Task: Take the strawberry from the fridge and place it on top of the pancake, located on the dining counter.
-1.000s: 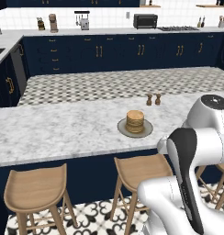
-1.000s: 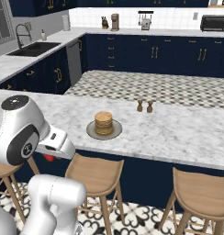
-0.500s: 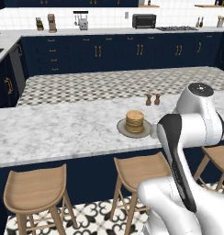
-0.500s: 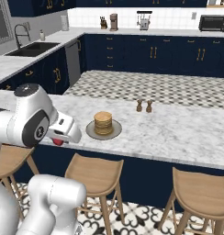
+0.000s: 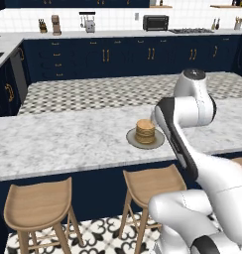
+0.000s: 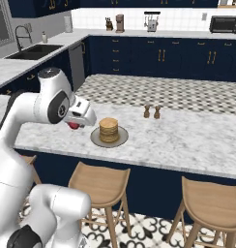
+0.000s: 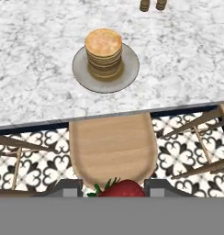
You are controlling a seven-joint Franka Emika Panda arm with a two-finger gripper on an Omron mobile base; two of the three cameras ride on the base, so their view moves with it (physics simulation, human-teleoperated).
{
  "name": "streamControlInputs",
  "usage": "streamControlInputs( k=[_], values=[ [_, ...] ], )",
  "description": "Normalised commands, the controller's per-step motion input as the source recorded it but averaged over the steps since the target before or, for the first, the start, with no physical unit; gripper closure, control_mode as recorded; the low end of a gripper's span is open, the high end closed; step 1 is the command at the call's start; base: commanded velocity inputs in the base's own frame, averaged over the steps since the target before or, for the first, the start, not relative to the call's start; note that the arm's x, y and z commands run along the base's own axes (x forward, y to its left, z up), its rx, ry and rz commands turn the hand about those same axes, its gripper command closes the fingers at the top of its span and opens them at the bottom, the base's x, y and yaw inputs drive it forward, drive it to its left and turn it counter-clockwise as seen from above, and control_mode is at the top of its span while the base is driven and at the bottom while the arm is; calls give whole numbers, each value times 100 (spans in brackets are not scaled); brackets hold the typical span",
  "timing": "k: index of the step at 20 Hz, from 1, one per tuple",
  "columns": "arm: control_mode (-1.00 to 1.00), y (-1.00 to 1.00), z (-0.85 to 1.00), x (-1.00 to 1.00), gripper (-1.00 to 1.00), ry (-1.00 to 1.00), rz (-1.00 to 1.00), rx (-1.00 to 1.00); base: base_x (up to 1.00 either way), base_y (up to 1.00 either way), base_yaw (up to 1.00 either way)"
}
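The strawberry (image 7: 120,188), bright red with green leaves, sits between my gripper's (image 7: 113,188) two dark fingertips (image 7: 70,187), and the gripper is shut on it. From the right base I see the gripper (image 6: 74,125) holding the strawberry (image 6: 73,126) just above the dining counter's (image 6: 178,140) near edge, a little left of the plate (image 6: 95,140). The pancake (image 6: 109,129) is a tan stack on that grey plate; it also shows as the pancake (image 5: 145,130) and the pancake (image 7: 103,49). The hand sits over a stool, short of the plate. The fridge is out of view.
Wooden stools (image 6: 103,184) (image 5: 38,203) line the counter's front, one stool (image 7: 113,149) directly under the hand. Salt and pepper shakers (image 6: 152,112) stand behind and right of the plate. Navy wall counters carry a toaster oven (image 5: 155,22) and a sink (image 6: 35,48).
The arm has swung up and forward, carrying the strawberry from below counter level to just above the counter's edge, closer to the plate. The pancake and base views have not shifted.
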Motion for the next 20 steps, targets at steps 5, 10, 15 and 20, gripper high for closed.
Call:
streamControlInputs(
  k=[5, 10, 15, 20],
  values=[
    [-100, -10, -14, 100, 100, 0, 0, 3, 0, 0, 0],
    [-100, -6, -43, 100, 100, 0, 0, 0, 0, 0, 0],
    [-100, -9, -6, 100, 100, 13, 0, 0, 0, 0, 0],
    [-100, -7, -30, 100, 100, 1, 3, 0, 0, 0, 0]
  ],
)
